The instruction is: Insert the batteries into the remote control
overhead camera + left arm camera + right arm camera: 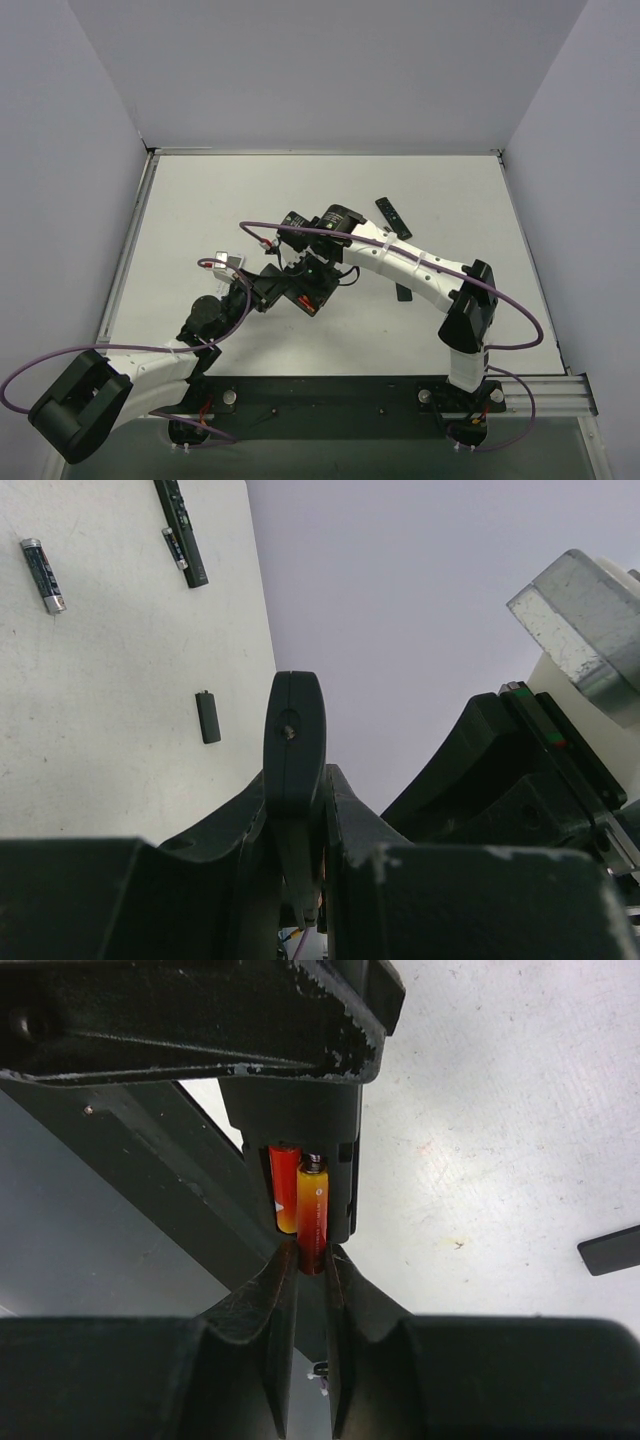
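Note:
My left gripper [300, 780] is shut on a black remote [293, 730] and holds it above the table, near the middle in the top view [272, 290]. In the right wrist view the remote's open battery bay [300, 1120] faces me. One red battery [284, 1195] lies in the bay. My right gripper [311, 1255] is shut on a second red-orange battery [311, 1215], its far end inside the bay beside the first. A dark grey battery [42, 575] lies on the table, and another [174, 548] lies beside a second remote.
A second black remote [393, 217] lies at the back right of the table, also in the left wrist view [181, 530]. A small black battery cover [403, 293] lies under the right arm, also in the wrist views [207, 717] [610, 1250]. Both arms meet closely mid-table.

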You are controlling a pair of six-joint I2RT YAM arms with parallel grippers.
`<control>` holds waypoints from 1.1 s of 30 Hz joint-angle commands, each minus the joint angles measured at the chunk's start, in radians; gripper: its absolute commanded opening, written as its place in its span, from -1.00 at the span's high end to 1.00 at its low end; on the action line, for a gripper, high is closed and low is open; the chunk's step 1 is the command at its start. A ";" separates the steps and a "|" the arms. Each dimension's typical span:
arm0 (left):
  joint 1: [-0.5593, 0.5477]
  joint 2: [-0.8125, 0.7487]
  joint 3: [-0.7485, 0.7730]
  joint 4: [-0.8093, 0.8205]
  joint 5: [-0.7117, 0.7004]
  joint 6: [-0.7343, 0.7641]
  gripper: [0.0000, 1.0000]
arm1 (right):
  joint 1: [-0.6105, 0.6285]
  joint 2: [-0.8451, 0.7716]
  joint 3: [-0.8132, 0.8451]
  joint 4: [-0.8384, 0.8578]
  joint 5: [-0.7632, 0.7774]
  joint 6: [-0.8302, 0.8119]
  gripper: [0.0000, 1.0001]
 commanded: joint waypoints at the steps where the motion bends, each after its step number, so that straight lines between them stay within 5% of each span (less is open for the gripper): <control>1: -0.009 -0.003 0.014 0.075 0.001 -0.016 1.00 | 0.009 0.022 0.033 -0.044 0.012 -0.005 0.78; 33: -0.006 0.018 0.002 0.042 0.016 -0.067 1.00 | 0.028 -0.099 0.055 0.004 0.043 -0.134 0.16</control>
